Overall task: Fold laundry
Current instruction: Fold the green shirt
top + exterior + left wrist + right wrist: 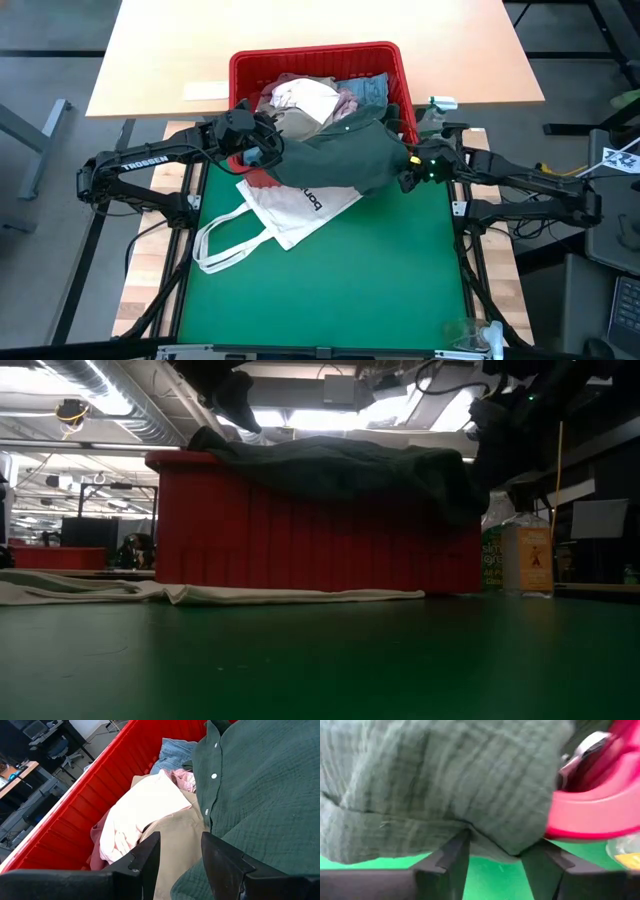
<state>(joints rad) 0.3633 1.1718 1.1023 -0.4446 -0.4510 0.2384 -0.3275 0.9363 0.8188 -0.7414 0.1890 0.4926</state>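
A red basket (320,62) is seen at the far edge of the green tabletop (330,290), filled with clothes. A dark green shirt (340,155) is draped over the basket's near rim, with its lower part hanging down toward the tabletop; in the low view it lies along the top of the basket (320,550) as a dark mound (350,465). Inside the basket, a pale pink-white garment (140,815), beige trousers (175,840), a mottled pink top (182,777) and light blue jeans (172,752) are visible beside the shirt's buttoned front (260,790).

The left gripper (262,148) is placed at the shirt's left end, over the basket's near left corner. In its wrist view the jaws are seen apart, with beige cloth and the shirt's edge showing between them; whether cloth is pinched cannot be told.

The right gripper (408,170) is placed at the shirt's right end, beside the basket's near right corner. In its wrist view the jaws stand apart with a fold of the green shirt (445,785) dipping between them; a firm grip cannot be confirmed.

A white tote bag (275,215) with dark lettering lies flat on the tabletop, partly under the shirt's hanging edge.
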